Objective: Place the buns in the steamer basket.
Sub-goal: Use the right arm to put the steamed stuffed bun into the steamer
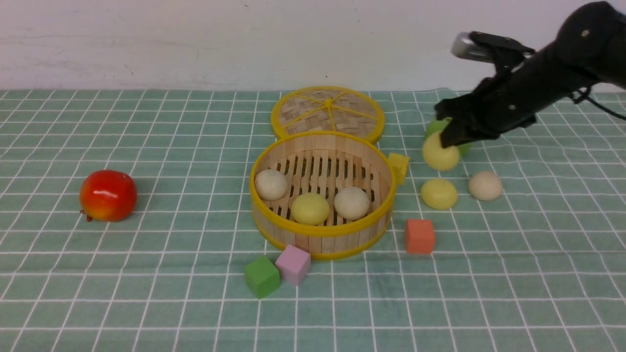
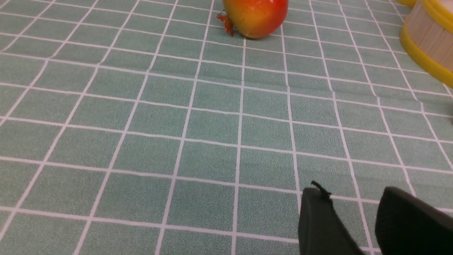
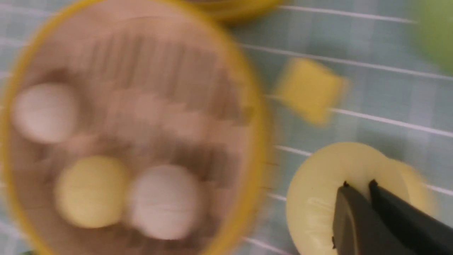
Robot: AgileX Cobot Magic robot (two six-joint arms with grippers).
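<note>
My right gripper [image 1: 447, 139] is shut on a pale yellow bun [image 1: 439, 155], which hangs well above the cloth to the right of the steamer basket [image 1: 320, 231]. In the blurred right wrist view the fingertips [image 3: 345, 187] pinch the top of that bun [image 3: 318, 191], with the basket's rim [image 3: 260, 141] beside it. Three buns lie in the basket: an off-white one [image 1: 270, 184], a yellow one [image 1: 310, 208] and another off-white one [image 1: 351, 203]. A yellow bun [image 1: 439, 193] and a beige bun [image 1: 485, 186] rest on the cloth. My left gripper [image 2: 354, 193] is open over bare cloth.
A woven lid [image 1: 327, 112] lies behind the basket. A green apple [image 1: 436, 125] sits behind the held bun and a red pomegranate [image 1: 107, 195] at the far left. Foam cubes ring the basket: yellow [image 1: 398, 166], orange [image 1: 419, 236], pink [image 1: 293, 264], green [image 1: 261, 276].
</note>
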